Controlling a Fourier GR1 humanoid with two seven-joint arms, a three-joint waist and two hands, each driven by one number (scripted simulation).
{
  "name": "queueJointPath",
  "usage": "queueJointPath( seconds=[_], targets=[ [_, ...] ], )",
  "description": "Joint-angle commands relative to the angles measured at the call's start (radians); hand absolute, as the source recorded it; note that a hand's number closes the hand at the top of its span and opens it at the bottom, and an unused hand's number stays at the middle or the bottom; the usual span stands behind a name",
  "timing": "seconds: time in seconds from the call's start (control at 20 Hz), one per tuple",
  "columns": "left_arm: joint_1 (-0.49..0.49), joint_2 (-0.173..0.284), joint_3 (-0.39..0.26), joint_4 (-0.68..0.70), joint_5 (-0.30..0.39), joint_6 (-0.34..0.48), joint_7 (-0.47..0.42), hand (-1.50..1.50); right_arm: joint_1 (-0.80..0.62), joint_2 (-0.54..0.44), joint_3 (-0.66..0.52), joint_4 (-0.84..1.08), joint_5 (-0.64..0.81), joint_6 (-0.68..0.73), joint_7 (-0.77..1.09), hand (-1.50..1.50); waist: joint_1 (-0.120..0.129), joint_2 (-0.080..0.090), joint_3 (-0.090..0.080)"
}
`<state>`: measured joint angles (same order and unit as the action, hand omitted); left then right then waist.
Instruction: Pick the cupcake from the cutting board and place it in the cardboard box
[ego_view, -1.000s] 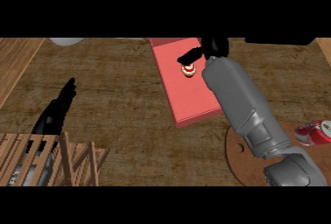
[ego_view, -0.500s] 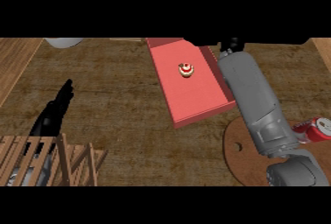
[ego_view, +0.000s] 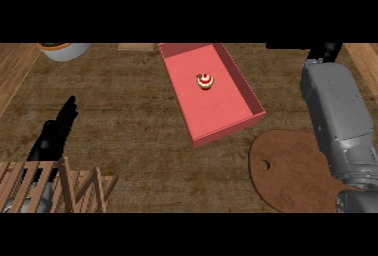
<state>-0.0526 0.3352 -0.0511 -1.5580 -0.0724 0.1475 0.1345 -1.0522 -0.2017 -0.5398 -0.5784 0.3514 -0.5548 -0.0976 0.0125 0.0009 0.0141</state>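
On the counter, seen from above:
Box: a red, shallow, open-topped box (ego_view: 221, 117) is lying on the brown counter (ego_view: 140, 100), running from the top centre down toward the right, its long axis tilted.
Cupcake: 1 cupcake (ego_view: 205, 81) with red and white topping is sitting upright inside the box, on its floor in the upper half, apart from the walls.
Board: a round brown cutting board (ego_view: 295, 175) with a small hole near its left edge is lying at the lower right, just below the box's lower corner; nothing is showing on its visible part.
Right arm: the grey right forearm (ego_view: 336, 115) is stretching up the right side and crossing over the board's right part.
Right hand: only a small black part (ego_view: 325, 51) is showing at the top right, well clear of the cupcake; I cannot tell whether its fingers are spread or curled.
Left hand: the black left hand (ego_view: 57, 131) is resting at the left with fingers straight and pointing up, holding nothing, well apart from the box.
Rack: a wooden slatted rack (ego_view: 55, 185) is sitting in the lower left corner, just below the left hand.
Bowl: a pale bowl (ego_view: 66, 50) is sitting at the top left, cut by the frame.
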Motion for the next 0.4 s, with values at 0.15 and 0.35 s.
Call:
queueJointPath(
  seconds=[0.15,0.35],
  targets=[
    [0.045,-0.02,0.003,-0.013,0.01,-0.001,0.01,0.0,0.176,-0.162,-0.065,-0.097,-0.121,0.207,-0.067,-1.5,-0.022,-0.005,-0.014],
    [0.077,-0.039,-0.017,-0.036,-0.019,0.023,-0.011,0.0,0.267,-0.22,-0.049,-0.156,-0.154,0.337,-0.074,-1.5,-0.02,-0.006,-0.014]
  ],
)
